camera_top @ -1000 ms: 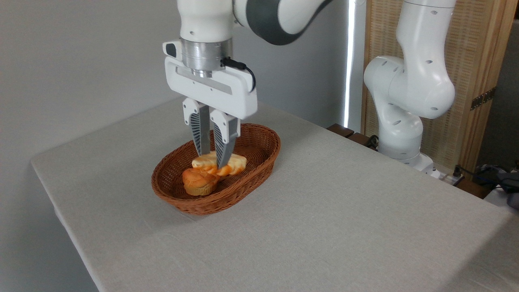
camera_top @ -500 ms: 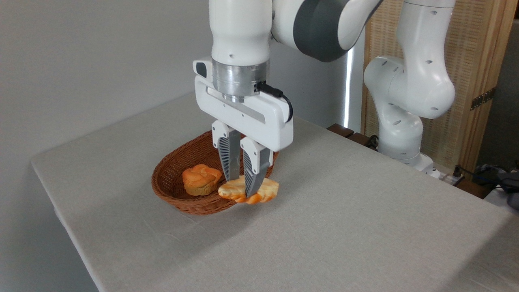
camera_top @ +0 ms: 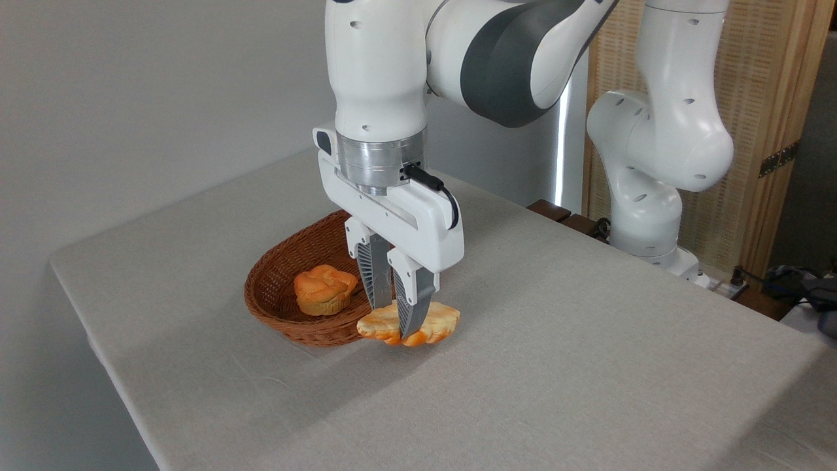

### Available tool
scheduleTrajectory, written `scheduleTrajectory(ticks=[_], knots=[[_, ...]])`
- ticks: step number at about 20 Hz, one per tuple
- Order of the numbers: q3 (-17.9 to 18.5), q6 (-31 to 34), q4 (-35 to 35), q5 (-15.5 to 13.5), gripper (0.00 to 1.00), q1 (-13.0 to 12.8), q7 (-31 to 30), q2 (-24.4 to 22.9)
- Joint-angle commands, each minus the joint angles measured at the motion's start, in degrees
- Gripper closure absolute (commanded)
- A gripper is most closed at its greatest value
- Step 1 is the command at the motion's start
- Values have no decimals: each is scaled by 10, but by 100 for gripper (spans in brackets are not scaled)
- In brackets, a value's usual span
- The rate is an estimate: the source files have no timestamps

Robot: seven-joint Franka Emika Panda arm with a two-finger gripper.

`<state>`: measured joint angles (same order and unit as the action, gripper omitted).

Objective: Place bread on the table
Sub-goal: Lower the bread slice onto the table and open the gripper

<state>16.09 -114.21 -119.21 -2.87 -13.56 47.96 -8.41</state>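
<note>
Just off the basket's (camera_top: 288, 327) near rim, above the surface (camera_top: 556, 366), the hand (camera_top: 392, 322) grips the bread (camera_top: 431, 322), its long axis running left-right; its middle is hidden.

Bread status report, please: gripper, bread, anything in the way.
Gripper shut on bread. Bread outside basket, low over table. Bun in basket. Drop spot unobstructed.

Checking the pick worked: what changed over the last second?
The gripper, shut on the bread, lifted it out of the basket and carried it right and toward the camera; it now hangs low past the basket's near rim over the table, though contact with the cloth is unclear. The bun and basket stayed put.
</note>
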Motion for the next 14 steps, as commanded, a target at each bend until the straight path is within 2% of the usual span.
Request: scheduleTrajectory(ticks=[1,14], knots=[[0,4,7,8,0,-4,6,4],[-4,5,8,4,0,-5,0,2]])
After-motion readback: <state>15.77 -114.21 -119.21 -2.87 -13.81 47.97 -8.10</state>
